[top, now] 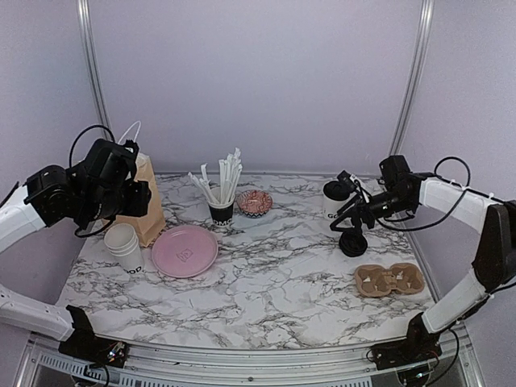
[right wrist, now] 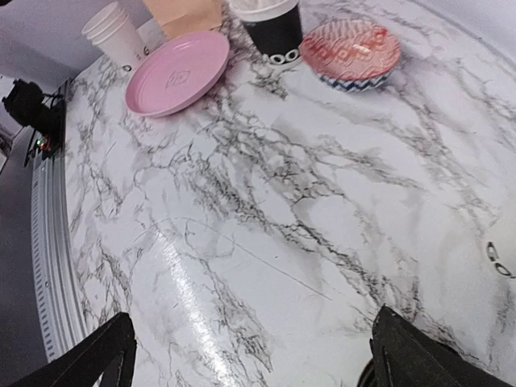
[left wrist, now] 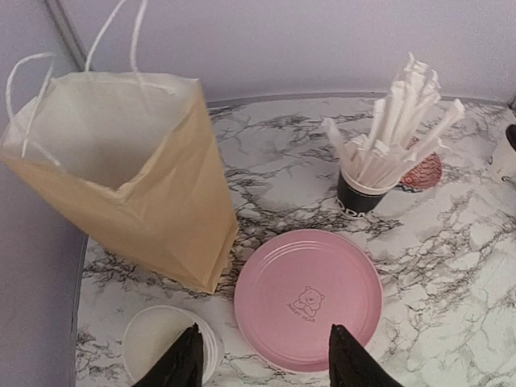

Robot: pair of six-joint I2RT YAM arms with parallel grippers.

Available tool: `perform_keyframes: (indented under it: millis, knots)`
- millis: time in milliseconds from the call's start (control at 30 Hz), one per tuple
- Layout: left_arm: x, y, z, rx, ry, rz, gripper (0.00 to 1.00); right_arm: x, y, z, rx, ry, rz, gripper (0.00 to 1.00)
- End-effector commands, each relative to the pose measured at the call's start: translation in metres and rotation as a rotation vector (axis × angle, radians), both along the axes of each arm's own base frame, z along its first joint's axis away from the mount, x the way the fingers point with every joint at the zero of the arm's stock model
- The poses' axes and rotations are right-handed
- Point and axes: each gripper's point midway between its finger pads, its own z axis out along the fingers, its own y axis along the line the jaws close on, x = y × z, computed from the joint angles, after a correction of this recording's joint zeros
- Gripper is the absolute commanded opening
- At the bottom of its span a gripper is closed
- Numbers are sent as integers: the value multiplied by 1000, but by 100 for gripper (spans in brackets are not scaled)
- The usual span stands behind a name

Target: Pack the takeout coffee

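The takeout coffee (top: pixel 331 203), a white paper cup with a black lid, stands at the back right of the table. It also shows at the right edge of the right wrist view (right wrist: pixel 505 251) and of the left wrist view (left wrist: pixel 505 160). My right gripper (top: pixel 349 217) is open and empty, raised over the marble just in front of the cup; in its own view (right wrist: pixel 258 364) the cup is beside its right finger. My left gripper (top: pixel 135 197) is open and empty, raised beside the open brown paper bag (top: pixel 147 211). In its own view (left wrist: pixel 262 356) it hangs above the pink plate and cup stack.
A round black object (top: pixel 352 242) sits in front of the coffee. A cardboard cup carrier (top: pixel 389 280) lies near right. A black cup of white straws (top: pixel 221 211), a patterned bowl (top: pixel 254 201), a pink plate (top: pixel 185 250) and stacked lidless white cups (top: pixel 123 246) stand on the left half.
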Motion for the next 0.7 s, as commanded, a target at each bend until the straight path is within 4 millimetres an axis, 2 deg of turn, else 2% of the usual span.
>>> perform_keyframes:
  millis: [0,67,200,300,467,667]
  knots:
    - [-6,35,-37,46,171,40,48,-13,36,0,51,-94,178,99]
    - [0,45,-49,56,223,49,49,-16,41,-4,47,-106,189,99]
    - [9,57,-76,60,330,60,43,-16,43,-9,32,-112,169,99]
    - [14,62,-86,68,362,74,33,-13,40,-13,5,-111,160,99]
    - [16,70,-112,77,445,87,32,-17,40,-15,3,-108,183,99]
    - [15,72,-129,87,485,96,28,-17,39,-19,-11,-104,191,99]
